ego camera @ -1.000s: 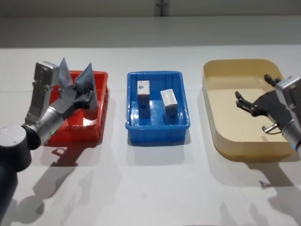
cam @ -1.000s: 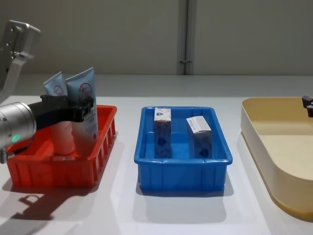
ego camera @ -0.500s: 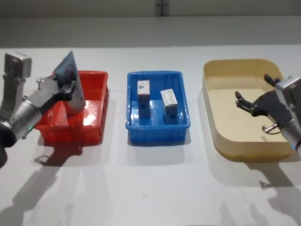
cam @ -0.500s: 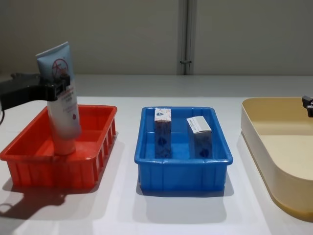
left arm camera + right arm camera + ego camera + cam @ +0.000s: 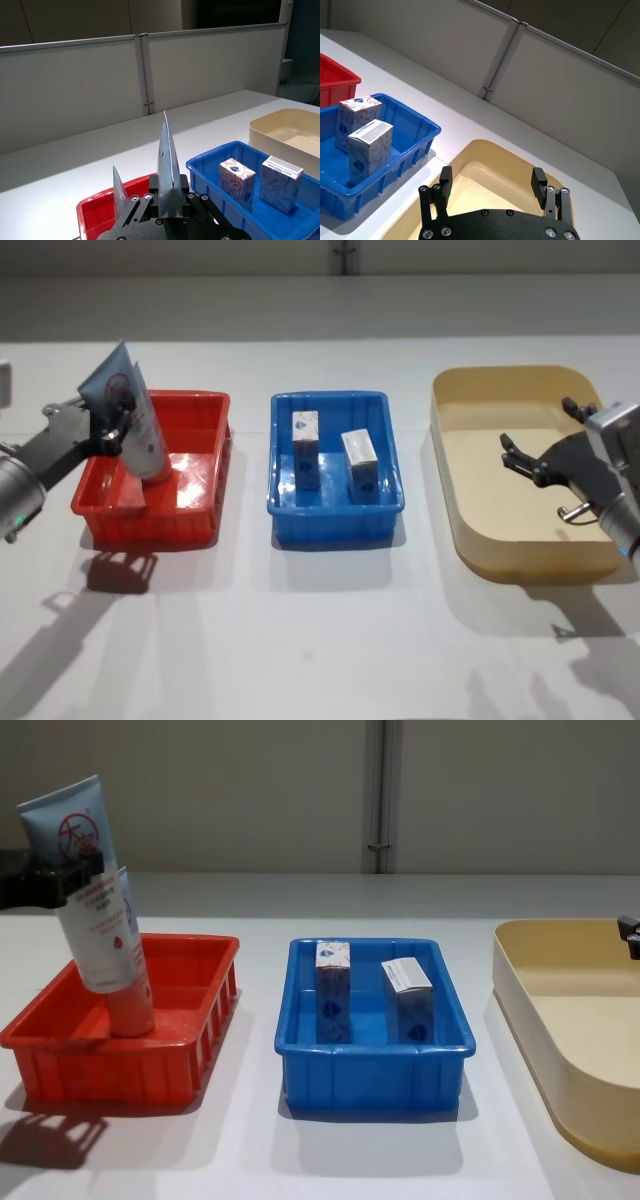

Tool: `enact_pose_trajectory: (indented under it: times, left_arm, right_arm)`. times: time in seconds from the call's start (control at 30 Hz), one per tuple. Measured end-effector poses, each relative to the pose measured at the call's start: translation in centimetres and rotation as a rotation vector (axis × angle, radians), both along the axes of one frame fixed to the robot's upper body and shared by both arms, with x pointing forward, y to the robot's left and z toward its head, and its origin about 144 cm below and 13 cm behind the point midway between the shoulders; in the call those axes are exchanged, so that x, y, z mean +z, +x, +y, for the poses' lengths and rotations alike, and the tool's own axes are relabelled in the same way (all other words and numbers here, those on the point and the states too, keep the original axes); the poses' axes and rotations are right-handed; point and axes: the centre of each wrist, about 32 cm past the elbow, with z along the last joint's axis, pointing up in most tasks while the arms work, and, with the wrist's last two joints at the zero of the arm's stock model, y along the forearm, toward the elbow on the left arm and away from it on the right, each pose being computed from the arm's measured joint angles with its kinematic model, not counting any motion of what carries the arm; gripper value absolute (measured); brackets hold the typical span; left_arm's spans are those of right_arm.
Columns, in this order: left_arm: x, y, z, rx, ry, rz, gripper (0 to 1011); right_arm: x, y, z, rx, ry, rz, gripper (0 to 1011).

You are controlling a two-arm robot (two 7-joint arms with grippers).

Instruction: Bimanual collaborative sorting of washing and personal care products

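Nearly upright, squeeze tube (image 5: pixel 100 935) pinched by left pincer (image 5: pixel 85 880), crimp up, cap apparently down; right pincer (image 5: pixel 537 425) spread.

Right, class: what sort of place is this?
Probably a robot test lab: a white table, plain partition panels behind, and a red tub, blue tub and beige tub for sorting. The left gripper holds a squeeze tube over the red tub; the right gripper hovers open over the beige tub.

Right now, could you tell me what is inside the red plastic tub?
One pale blue squeeze tube stands in the red plastic tub. A second tube, held in the fingers of the left gripper, partly covers it from the front.
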Motion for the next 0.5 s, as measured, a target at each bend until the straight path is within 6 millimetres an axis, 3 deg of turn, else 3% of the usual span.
enact_pose_trajectory:
  times: [0.5]
  left_arm:
    - [0.4, -2.9, 2.6, -0.047, -0.025, 0.009, 222]
  right_arm:
    - [0.0, 0.0, 0.0, 0.0, 0.0, 0.0, 1000]
